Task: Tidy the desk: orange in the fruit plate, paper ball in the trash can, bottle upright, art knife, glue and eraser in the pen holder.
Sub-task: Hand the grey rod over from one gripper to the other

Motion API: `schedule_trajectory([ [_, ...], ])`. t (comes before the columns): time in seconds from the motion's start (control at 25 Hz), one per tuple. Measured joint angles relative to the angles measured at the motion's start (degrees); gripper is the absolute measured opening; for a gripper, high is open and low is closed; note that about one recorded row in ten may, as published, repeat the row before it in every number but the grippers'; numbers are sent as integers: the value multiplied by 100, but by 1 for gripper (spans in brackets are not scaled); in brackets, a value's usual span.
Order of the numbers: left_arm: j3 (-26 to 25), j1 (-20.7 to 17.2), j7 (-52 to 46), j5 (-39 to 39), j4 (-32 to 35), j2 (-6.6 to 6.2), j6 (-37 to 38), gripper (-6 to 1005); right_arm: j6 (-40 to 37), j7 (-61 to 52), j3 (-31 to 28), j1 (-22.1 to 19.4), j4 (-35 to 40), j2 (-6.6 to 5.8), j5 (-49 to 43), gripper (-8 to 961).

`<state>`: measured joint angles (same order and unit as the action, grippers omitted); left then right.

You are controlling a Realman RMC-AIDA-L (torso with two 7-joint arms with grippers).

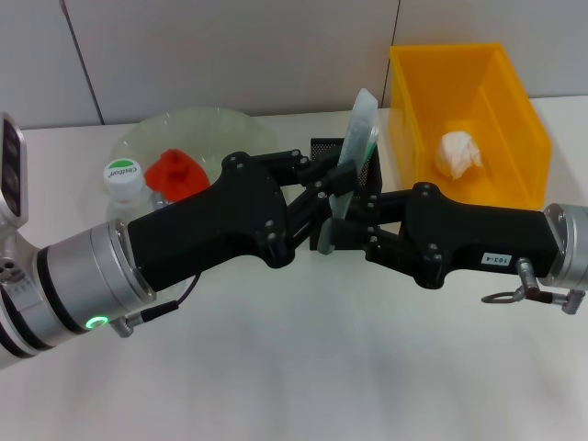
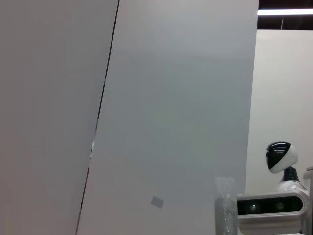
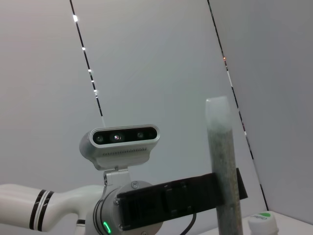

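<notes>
A long translucent art knife stands tilted above the table, in front of the black mesh pen holder. My left gripper grips its middle and my right gripper is closed on its lower end. The right wrist view shows the art knife upright with a black left finger across it. The orange lies in the glass fruit plate. The white-capped bottle stands upright beside the plate. The paper ball rests in the yellow trash can. Glue and eraser are hidden.
The two black arms cross the middle of the table and hide what lies beneath them. The trash can stands at the back right, the plate at the back left, the pen holder between them. A grey wall runs behind the table.
</notes>
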<state>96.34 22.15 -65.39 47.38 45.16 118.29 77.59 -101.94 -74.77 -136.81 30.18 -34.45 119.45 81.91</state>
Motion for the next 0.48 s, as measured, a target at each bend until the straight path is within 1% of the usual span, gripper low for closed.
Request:
schedule_trajectory([
  [0.28,-60,0,-1,-1,-49,9,28,140,5,0,5,6,-1,0,2,160],
  [0.48,-38,0,0,-3,-52,10,42,161,5,0,5,6,0,-1,2,161],
])
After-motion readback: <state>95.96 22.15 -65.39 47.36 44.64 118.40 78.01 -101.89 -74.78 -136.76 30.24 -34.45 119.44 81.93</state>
